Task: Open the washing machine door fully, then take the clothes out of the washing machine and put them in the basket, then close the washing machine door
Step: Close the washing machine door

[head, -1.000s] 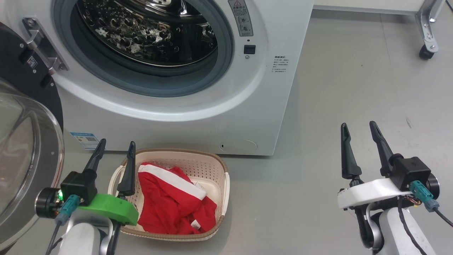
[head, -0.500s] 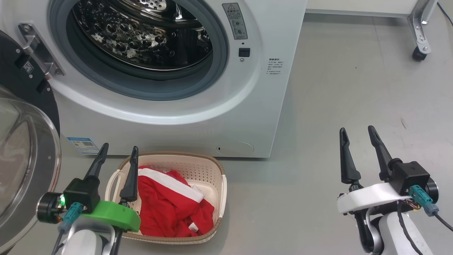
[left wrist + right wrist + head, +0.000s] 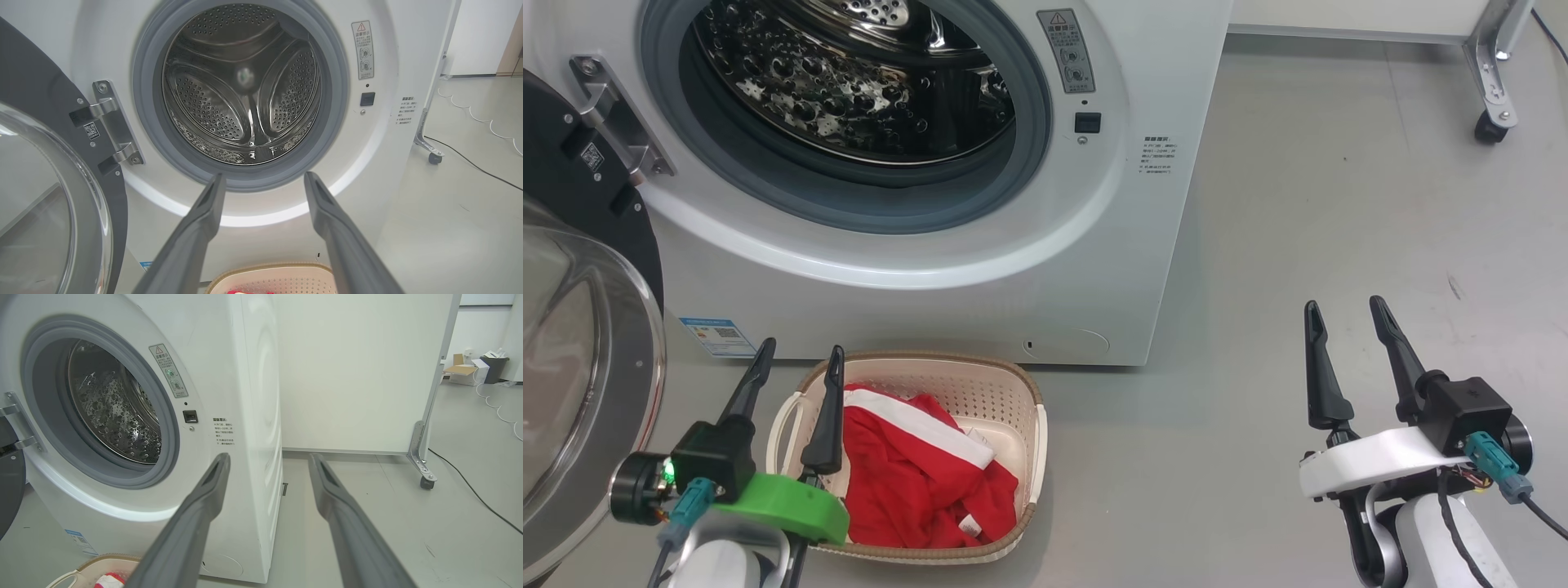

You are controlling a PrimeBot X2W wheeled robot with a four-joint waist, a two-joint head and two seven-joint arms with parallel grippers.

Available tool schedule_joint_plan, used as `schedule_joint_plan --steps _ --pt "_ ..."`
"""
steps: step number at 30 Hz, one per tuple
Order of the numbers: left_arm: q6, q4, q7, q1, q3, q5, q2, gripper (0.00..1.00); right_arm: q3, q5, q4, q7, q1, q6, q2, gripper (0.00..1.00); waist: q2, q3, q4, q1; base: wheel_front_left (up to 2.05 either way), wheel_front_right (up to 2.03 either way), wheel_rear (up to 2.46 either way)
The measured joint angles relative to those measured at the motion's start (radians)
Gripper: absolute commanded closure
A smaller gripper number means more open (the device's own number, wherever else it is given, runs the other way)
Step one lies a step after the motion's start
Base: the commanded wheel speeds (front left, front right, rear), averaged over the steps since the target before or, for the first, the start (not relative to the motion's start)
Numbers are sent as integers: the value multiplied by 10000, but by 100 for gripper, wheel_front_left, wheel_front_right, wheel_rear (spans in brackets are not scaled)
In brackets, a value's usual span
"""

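The white washing machine (image 3: 1094, 245) stands with its round opening bare and the steel drum (image 3: 245, 90) holding no fabric. Its washing machine door (image 3: 580, 351), black-rimmed with a clear glass bowl, hangs swung wide at the far left (image 3: 45, 196). The red clothes (image 3: 915, 474) with a white band lie in the cream basket (image 3: 1013, 384) on the floor in front of the machine. My left gripper (image 3: 800, 355) is open, its fingers just above the basket's left rim and holding nothing. My right gripper (image 3: 1343, 309) is open over bare floor to the right.
A white panel on a metal foot with a castor (image 3: 1490, 131) stands behind the machine at the right. A black cable (image 3: 474, 490) runs over the grey floor there. Boxes and a bin (image 3: 478, 369) sit far off.
The whole head view has shifted slightly, so the camera has moved. Both grippers stay open and the clothes lie unmoved in the basket.
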Motion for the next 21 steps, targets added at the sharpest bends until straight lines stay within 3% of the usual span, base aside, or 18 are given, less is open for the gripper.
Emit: schedule_joint_plan --steps 21 --pt "13 -176 0 143 4 -4 -15 0 -35 -2 -8 0 0 0 6 0 0 -60 -36 0 0 0 0"
